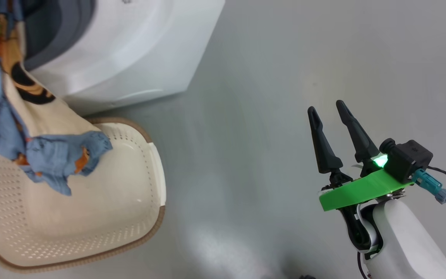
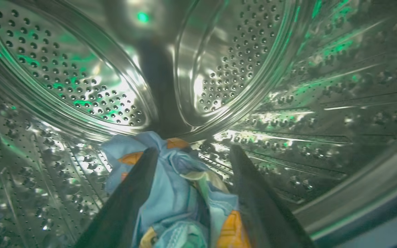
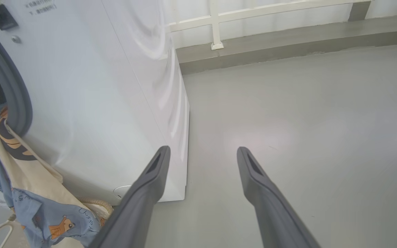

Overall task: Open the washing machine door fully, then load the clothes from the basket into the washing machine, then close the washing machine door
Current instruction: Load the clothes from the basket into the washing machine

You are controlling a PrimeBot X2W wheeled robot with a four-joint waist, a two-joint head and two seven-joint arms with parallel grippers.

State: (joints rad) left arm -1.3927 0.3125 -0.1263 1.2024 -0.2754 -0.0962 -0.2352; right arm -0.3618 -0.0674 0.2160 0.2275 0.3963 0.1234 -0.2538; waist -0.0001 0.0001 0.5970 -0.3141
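The white washing machine [image 1: 130, 50] stands at the top left, its grey rubber ring [image 1: 64, 35] uncovered; the door is out of view. My left gripper [image 2: 193, 150] is inside the steel drum [image 2: 81, 86], open. Light blue clothes [image 2: 174, 186] lie bunched on the drum floor between its spread fingers. The clothes [image 1: 45, 151] trail out over the ring and down into the cream basket [image 1: 91, 217] in front of the machine. My right gripper [image 1: 326, 107] hovers open and empty above the floor, well right of the basket. The right wrist view shows that gripper [image 3: 202, 150] beside the machine's corner [image 3: 98, 86].
Grey floor [image 1: 265, 116] stretches right of the machine and basket. A low grey ledge with a white railing [image 3: 215, 24] runs along the far side. The hanging clothes [image 3: 29, 193] cover the basket's rim [image 3: 98, 206] nearest the machine.
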